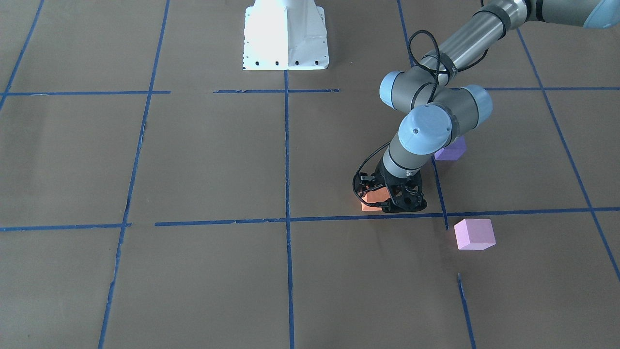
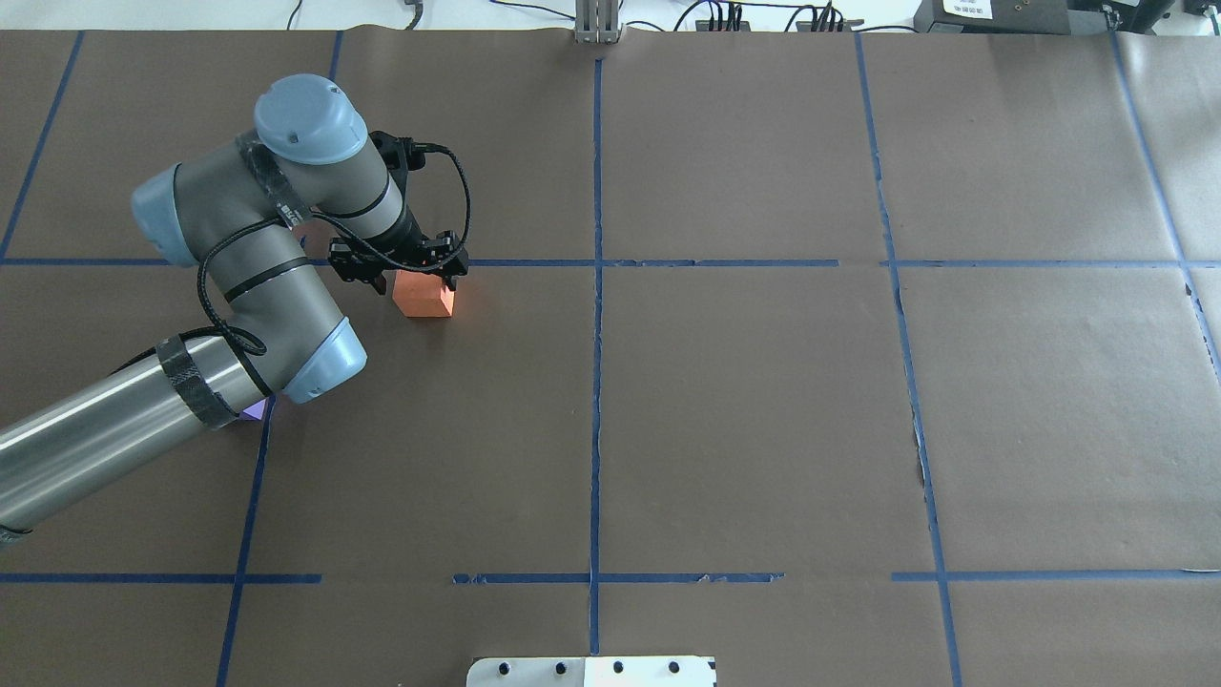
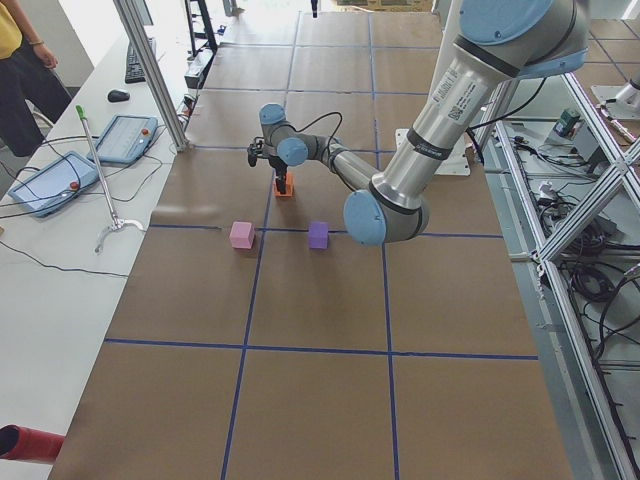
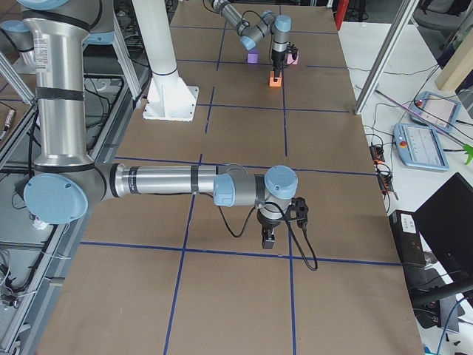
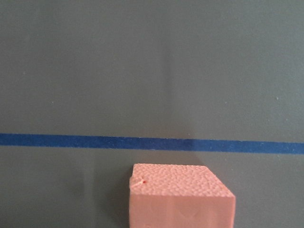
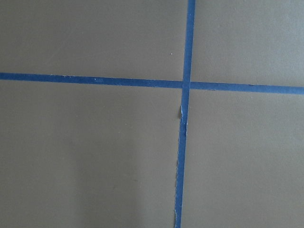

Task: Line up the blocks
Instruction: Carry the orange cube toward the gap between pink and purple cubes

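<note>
My left gripper (image 2: 412, 279) is down at the table with a finger on each side of the orange block (image 2: 423, 296), shut on it just beside a blue tape line. The orange block also shows in the front view (image 1: 371, 202) and fills the bottom of the left wrist view (image 5: 180, 194). The pale pink block (image 1: 474, 234) sits alone on the paper, apart from the gripper. The violet-purple block (image 1: 451, 151) lies partly hidden behind the left arm's wrist joints. My right gripper (image 4: 267, 238) hangs low over bare paper far from the blocks. I cannot tell whether it is open or shut.
Brown paper with a grid of blue tape lines (image 1: 287, 160) covers the table. The white robot base (image 1: 286, 36) stands at the table's middle edge. A side bench with tablets (image 3: 125, 138) and an operator (image 3: 20, 60) runs along the far edge.
</note>
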Robot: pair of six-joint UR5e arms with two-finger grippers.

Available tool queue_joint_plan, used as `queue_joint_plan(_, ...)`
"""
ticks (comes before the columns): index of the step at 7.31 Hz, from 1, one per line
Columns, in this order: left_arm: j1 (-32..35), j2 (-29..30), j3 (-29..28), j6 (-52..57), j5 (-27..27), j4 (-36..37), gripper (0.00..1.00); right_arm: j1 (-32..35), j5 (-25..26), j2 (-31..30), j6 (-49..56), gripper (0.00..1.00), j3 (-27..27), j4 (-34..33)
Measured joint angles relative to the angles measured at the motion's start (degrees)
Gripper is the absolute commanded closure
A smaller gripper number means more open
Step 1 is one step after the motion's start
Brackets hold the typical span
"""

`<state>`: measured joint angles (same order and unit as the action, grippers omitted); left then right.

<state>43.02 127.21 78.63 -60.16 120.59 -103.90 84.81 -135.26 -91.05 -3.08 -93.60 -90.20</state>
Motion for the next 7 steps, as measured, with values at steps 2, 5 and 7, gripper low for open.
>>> queue_joint_plan(2,-0.02,0.05,-0.61,-0.06,0.01,-1.07,0.81,0.0,0.0,0.0,0.0,0.0,0.0,-0.01)
queue_joint_plan(5,3.17,-0.16,3.55,0.83,0.31,0.48,0.84,0.0,0.0,0.0,0.0,0.0,0.0,0.02)
queue_joint_plan(7,7.59,-7.14,14.68,7.18,0.67,6.22,0.84,0.0,0.0,0.0,0.0,0.0,0.0,0.02)
